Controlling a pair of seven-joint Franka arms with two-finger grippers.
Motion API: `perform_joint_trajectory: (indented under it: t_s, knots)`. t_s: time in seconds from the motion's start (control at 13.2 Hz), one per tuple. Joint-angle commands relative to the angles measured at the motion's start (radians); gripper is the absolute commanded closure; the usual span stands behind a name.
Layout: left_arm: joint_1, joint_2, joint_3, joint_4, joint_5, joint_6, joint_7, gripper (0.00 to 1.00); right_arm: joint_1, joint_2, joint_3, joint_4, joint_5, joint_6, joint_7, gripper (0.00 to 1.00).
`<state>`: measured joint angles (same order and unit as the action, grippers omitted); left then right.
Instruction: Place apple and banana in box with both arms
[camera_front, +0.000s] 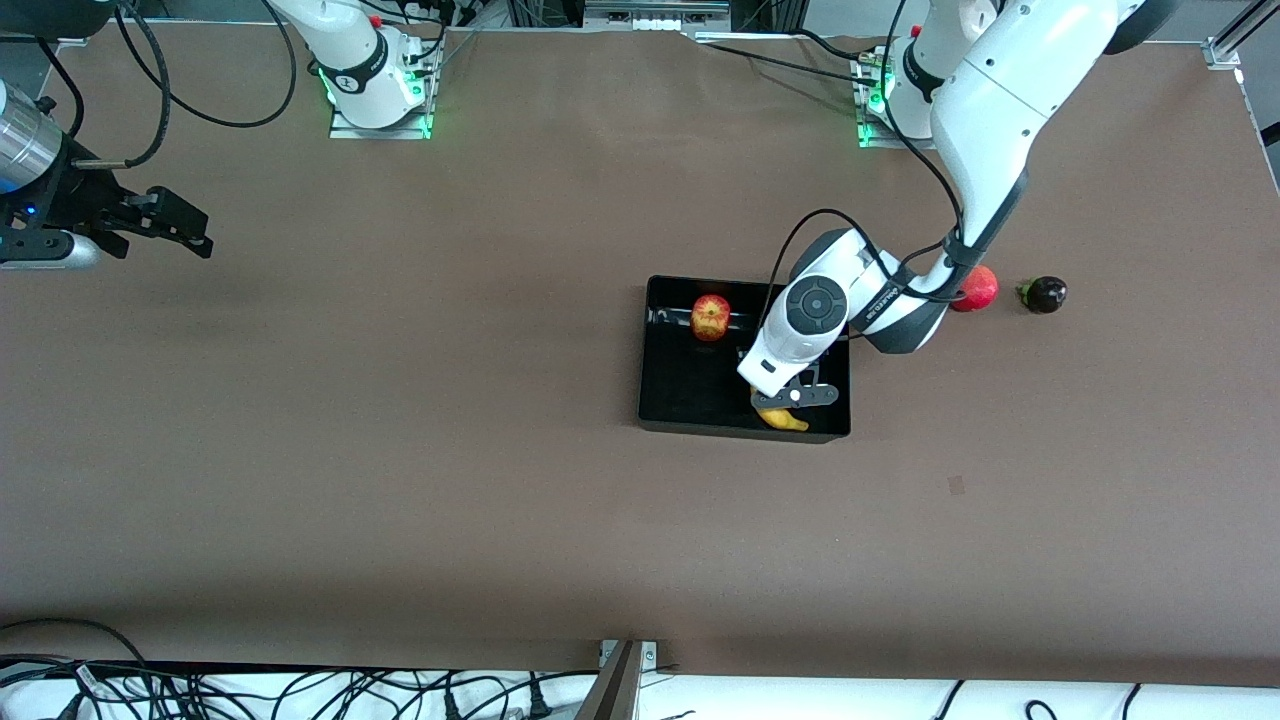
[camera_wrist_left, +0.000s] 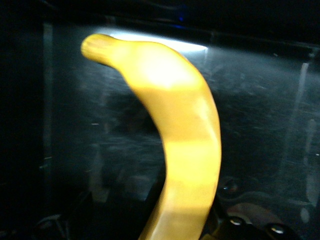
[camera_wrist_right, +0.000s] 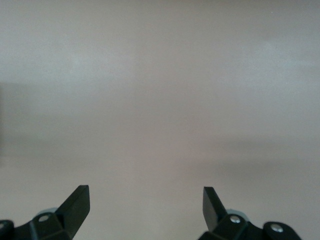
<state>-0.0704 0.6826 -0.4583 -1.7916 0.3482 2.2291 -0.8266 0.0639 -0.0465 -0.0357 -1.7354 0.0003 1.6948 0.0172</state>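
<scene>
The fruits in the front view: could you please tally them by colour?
Red streaked with yellow: 1, the small round apple in the black plastic box.
Yellow: 1, the curved banana.
Plain red: 1, round fruit.
Dark purple: 1, small fruit.
Total: 4.

Even overhead light; glare whitens the blurred banana (camera_wrist_left: 185, 150) against the dim box (camera_wrist_left: 260, 115)

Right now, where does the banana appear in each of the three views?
Front view: the banana lies in the box, at the box's wall nearest the front camera, under the left gripper.
Left wrist view: the banana fills the middle.
Right wrist view: not in it; only bare table and open fingers.
Shared landmark: the box's black floor.
</scene>
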Motion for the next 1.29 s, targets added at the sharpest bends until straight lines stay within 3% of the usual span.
perform_joint_trajectory:
  t_s: [0.0, 0.23, 0.38, 0.61, 0.76, 0.98, 1.21]
  knots:
    - [0.009, -0.113, 0.001, 0.081, -0.047, -0.209, -0.016, 0.00, -0.007, 0.005, 0.008, 0.017, -0.002, -0.004, 0.003, 0.00]
    - [0.014, -0.147, 0.044, 0.263, -0.162, -0.440, 0.079, 0.00, -0.007, 0.005, 0.008, 0.017, -0.002, -0.004, 0.003, 0.00]
    - [0.017, -0.214, 0.113, 0.290, -0.236, -0.547, 0.244, 0.00, -0.007, 0.005, 0.008, 0.017, -0.002, -0.004, 0.003, 0.00]
    - [0.017, -0.342, 0.234, 0.290, -0.245, -0.715, 0.647, 0.00, -0.007, 0.005, 0.008, 0.017, -0.002, -0.004, 0.003, 0.00]
    - [0.011, -0.414, 0.353, 0.287, -0.288, -0.744, 0.838, 0.00, -0.007, 0.005, 0.008, 0.017, -0.002, -0.004, 0.003, 0.00]
    - [0.011, -0.515, 0.542, 0.288, -0.415, -0.738, 0.975, 0.00, -0.007, 0.005, 0.008, 0.017, -0.002, -0.004, 0.003, 0.00]
    - [0.012, -0.595, 0.560, 0.282, -0.413, -0.705, 0.971, 0.00, -0.007, 0.005, 0.008, 0.017, -0.002, -0.004, 0.003, 0.00]
